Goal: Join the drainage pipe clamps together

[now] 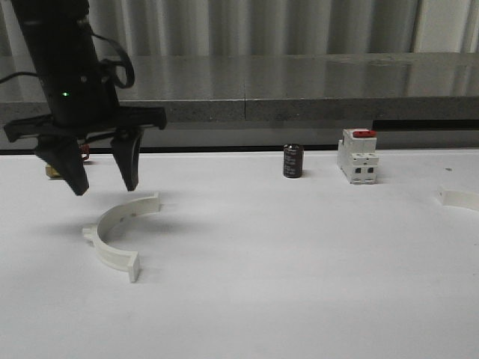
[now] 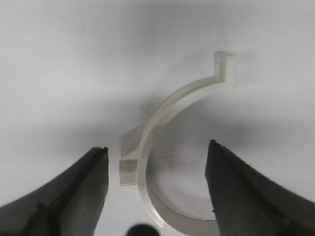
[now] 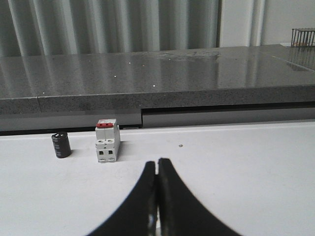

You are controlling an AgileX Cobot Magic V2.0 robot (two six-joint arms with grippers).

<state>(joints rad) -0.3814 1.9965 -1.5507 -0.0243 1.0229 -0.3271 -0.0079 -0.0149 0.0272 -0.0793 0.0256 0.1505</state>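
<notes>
One white half-ring drainage pipe clamp lies flat on the white table at the left. My left gripper hovers open just above its far end, nothing held. In the left wrist view the clamp curves up between the two dark fingers, with its small outer tab close to one of them; the left gripper is not touching it. A second white clamp shows partly at the right edge of the table. My right gripper is shut and empty, well above the table.
A small black cylinder and a white red-topped breaker stand at the back of the table; both also appear in the right wrist view, cylinder and breaker. A grey ledge runs behind the table.
</notes>
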